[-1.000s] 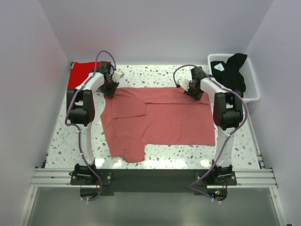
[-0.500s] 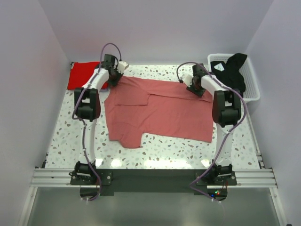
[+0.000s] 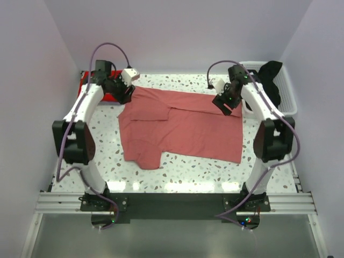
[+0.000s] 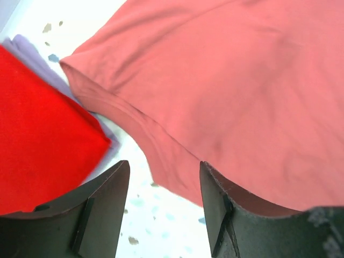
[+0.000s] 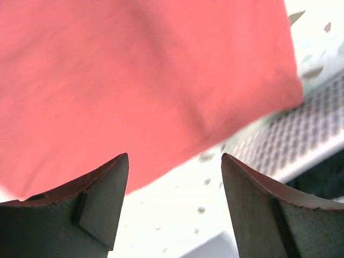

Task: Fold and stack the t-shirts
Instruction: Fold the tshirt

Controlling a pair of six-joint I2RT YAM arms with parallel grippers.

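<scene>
Both arms have lifted off the far edge of the salmon-pink t-shirt [image 3: 185, 126] since half a second ago, and their elbows have swung outward, while the shirt lies where it did then. It is spread across the middle of the speckled desk [image 3: 188, 169], with a flap doubled over on its left part and one corner trailing toward the near edge. The left tool [image 4: 164, 172] hovers over the shirt's far left corner, its fingers apart with nothing between them. Under it show the pink hem and, just beside that, the bright red t-shirt [image 4: 37, 145], which lies at the desk's far left corner. The right tool [image 5: 174, 161] hangs over the pink shirt's far right corner, also spread wide and holding nothing. The white slatted basket [image 3: 287, 102] stands just beyond that corner, and the black t-shirt [image 3: 269, 80] is heaped in it, spilling over its far rim.
</scene>
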